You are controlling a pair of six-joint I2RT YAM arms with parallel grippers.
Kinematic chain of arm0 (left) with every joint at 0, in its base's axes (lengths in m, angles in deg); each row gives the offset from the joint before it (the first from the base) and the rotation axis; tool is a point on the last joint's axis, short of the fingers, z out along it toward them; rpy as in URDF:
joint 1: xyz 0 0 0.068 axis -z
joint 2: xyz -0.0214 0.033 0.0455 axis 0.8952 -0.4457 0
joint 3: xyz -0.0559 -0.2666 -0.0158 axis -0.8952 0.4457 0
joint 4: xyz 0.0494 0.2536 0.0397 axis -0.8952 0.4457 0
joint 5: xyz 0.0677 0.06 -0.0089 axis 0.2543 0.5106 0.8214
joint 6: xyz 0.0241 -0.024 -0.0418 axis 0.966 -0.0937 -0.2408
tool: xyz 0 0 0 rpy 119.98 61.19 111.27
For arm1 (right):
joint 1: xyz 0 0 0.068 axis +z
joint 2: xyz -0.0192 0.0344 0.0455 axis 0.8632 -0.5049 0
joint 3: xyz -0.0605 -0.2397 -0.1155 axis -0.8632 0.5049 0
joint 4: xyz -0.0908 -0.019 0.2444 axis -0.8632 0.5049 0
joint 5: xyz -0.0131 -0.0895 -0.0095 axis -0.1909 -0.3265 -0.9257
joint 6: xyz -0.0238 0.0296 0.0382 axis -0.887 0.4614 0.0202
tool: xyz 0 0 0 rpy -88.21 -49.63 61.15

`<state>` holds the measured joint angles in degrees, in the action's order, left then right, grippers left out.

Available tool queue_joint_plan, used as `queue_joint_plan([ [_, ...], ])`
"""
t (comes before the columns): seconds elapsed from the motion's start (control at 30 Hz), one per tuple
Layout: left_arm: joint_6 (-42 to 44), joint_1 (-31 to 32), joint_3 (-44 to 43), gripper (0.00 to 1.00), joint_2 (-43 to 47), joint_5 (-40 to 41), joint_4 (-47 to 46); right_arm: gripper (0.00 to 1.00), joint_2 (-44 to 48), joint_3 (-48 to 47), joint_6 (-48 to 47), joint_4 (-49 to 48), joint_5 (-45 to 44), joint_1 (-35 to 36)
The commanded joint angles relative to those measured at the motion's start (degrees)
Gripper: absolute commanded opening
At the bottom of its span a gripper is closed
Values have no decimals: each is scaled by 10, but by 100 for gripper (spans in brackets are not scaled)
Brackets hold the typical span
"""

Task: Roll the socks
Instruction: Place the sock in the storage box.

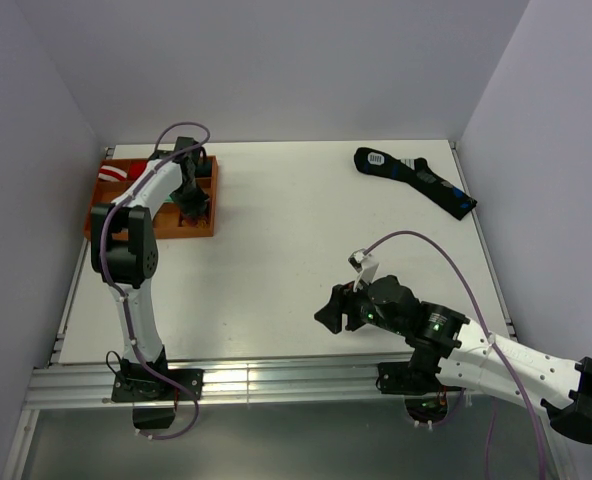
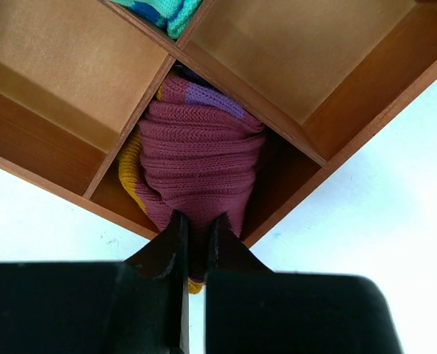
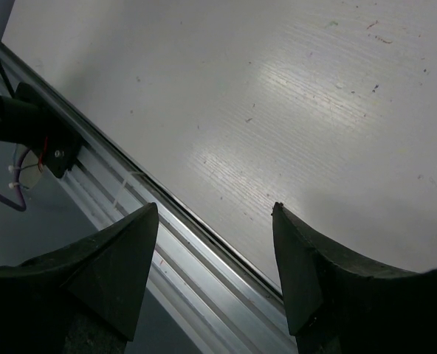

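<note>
Pinching maroon sock (image 2: pixel 196 155), left pincer (image 2: pixel 196 234); label (image 1: pixel 375 158) on black sock (image 1: pixel 421 180) unreadable.

A white bench (image 1: pixel 276 290) stood inside a plain booth, closed in by a pale grey back wall (image 1: pixel 296 60), a left wall (image 1: pixel 21 180) and a right wall (image 1: pixel 566 150) of the same tone. An aluminium rail (image 1: pixel 296 382) ran along the bench's near edge and caught a bright glare. Below it lay a dull grey floor (image 1: pixel 306 445). Light from above left a soft sheen on the bench top, which was flecked with small dark specks.

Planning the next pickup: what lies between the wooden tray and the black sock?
Nothing: only bare table between tray and black sock, seen in the top view.
</note>
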<state>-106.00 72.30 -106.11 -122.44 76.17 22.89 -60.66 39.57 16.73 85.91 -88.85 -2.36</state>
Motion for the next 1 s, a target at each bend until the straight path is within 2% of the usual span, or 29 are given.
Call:
queue_joint_plan([
  [0.0, -4, 5, 25, 0, -40, 15, 13, 70, 6, 2, 3, -8, -5, -4],
  [0.27, -9, 5, 67, 0, -56, 6, -3, 70, 6, 1, 2, -6, -6, -4],
  [0.97, -17, 5, 96, 0, -88, 6, -25, 70, 8, 2, 2, -5, -5, -4],
])
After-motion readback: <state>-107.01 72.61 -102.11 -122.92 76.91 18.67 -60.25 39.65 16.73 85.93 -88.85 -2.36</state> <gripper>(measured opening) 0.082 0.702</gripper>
